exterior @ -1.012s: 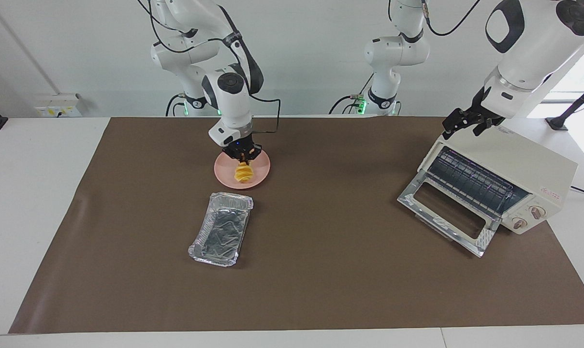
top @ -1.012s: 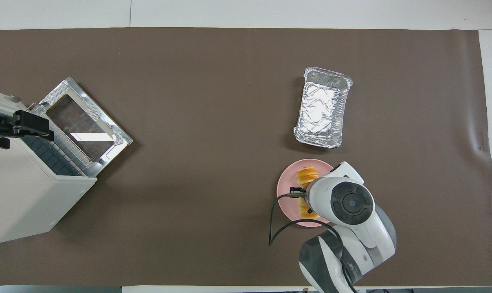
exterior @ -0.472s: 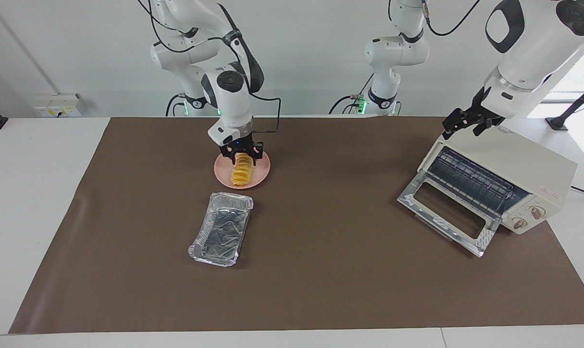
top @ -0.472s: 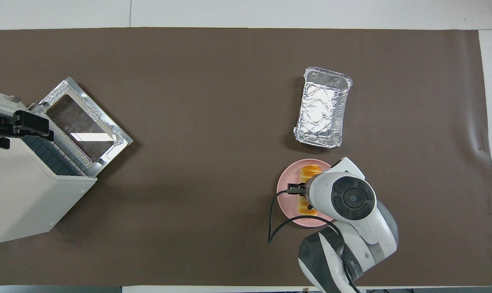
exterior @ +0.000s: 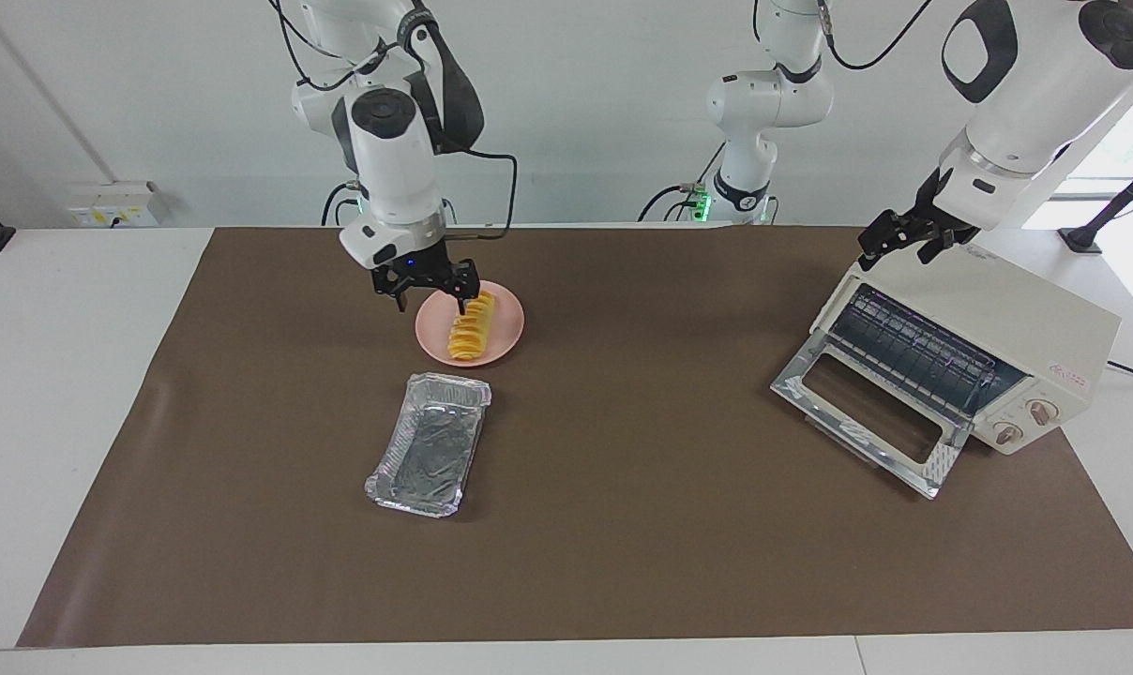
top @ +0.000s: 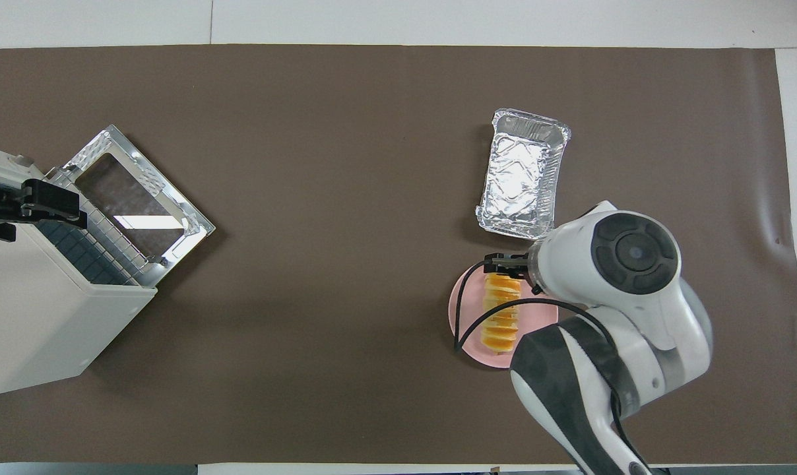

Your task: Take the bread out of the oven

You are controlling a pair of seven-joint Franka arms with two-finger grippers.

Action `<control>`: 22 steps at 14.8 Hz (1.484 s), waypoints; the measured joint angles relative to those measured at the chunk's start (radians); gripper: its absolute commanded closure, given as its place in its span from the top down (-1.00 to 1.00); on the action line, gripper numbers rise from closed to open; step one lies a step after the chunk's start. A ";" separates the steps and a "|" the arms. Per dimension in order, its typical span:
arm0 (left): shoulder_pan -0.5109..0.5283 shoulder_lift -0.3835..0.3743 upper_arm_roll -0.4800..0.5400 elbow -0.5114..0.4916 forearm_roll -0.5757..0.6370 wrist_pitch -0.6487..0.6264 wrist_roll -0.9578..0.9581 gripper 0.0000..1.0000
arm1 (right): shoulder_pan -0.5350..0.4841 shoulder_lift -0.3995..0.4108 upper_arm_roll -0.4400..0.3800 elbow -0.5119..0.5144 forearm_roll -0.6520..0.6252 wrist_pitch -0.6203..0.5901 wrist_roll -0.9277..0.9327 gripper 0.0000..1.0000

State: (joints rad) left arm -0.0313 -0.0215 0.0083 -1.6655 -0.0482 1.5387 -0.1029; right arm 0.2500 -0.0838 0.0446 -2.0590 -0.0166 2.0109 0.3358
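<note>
Facing view: one small ridged golden-orange loaf, the bread (exterior: 470, 327), is lying on one round pink plate (exterior: 505, 335); one crinkled silver foil tray (exterior: 429, 442) is sitting on the brown table mat (exterior: 623, 525); one boxy cream-white toaster oven (exterior: 979, 349) is standing with its glass door (exterior: 871, 412) dropped open and the wire rack (exterior: 913, 352) showing bare. Three arms are showing. The right gripper (exterior: 428, 292) is hanging just over the plate's rim toward the right arm's end, fingers spread wide, holding nothing, the bread just beside and below it, not touching. Its arm is pointing steeply down from its base. The left gripper (exterior: 907, 241) is hovering above the oven's top corner, fingers apart, empty, wrist tilted toward the oven; this arm is waiting.

Overhead view: one bread (top: 501, 319) is lying lengthwise on the one plate (top: 463, 310). The right gripper (top: 508, 264) is poking out from under its white wrist, over the bread's end nearest the foil tray (top: 523, 173). The left gripper (top: 26, 206) is sitting over the oven (top: 42, 316), beside the door hinge.
</note>
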 measured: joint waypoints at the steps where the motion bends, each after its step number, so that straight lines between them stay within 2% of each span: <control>1: 0.000 0.000 0.000 0.000 0.000 0.000 0.000 1.00 | -0.034 -0.002 -0.003 0.043 0.001 -0.043 -0.075 1.00; 6: 0.000 0.000 0.000 0.000 0.000 0.000 0.000 1.00 | -0.174 -0.004 -0.007 0.239 0.013 -0.278 -0.362 1.00; 10: 0.000 0.000 0.000 0.000 0.000 0.000 0.000 1.00 | -0.240 -0.005 -0.010 0.383 0.015 -0.494 -0.427 1.00; 14: 0.000 0.000 0.000 0.000 0.000 0.000 0.000 1.00 | -0.284 0.003 -0.012 0.401 0.017 -0.519 -0.431 1.00; 22: 0.000 0.000 0.000 0.000 0.000 0.000 0.000 1.00 | -0.300 0.019 -0.012 0.401 0.060 -0.519 -0.431 1.00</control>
State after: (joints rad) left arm -0.0313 -0.0215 0.0083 -1.6656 -0.0482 1.5387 -0.1029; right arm -0.0501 -0.0648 0.0326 -1.6581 0.0430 1.4922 -0.0951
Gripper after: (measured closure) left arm 0.000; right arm 0.000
